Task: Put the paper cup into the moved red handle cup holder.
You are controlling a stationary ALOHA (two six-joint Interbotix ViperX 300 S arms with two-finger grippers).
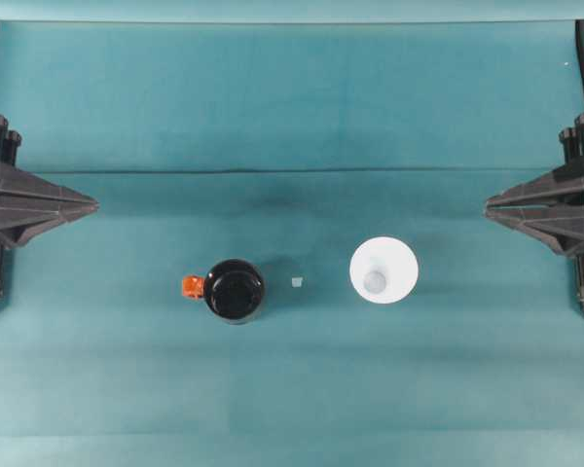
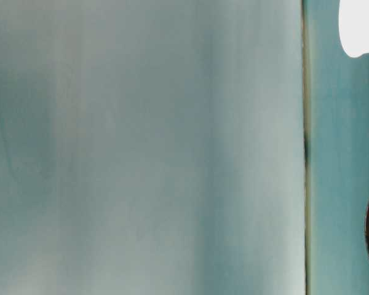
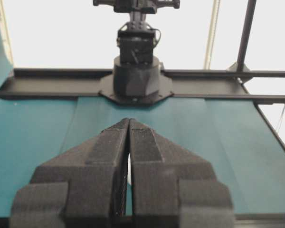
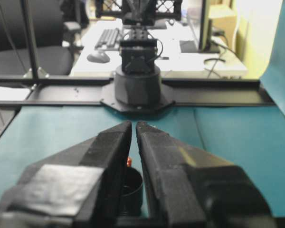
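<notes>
Closed right hand at table edge, paper cup well apart

My left pincer is matte black, two wedge-shaped fingers with grainy, textured padding. My right pincer is black too, smoother, with a yellowish patch on one finger.

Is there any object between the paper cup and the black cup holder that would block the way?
Only a tiny grey scrap lies on the cloth between the paper cup and the red handle cup holder; it is flat, so probably no obstacle.
</notes>
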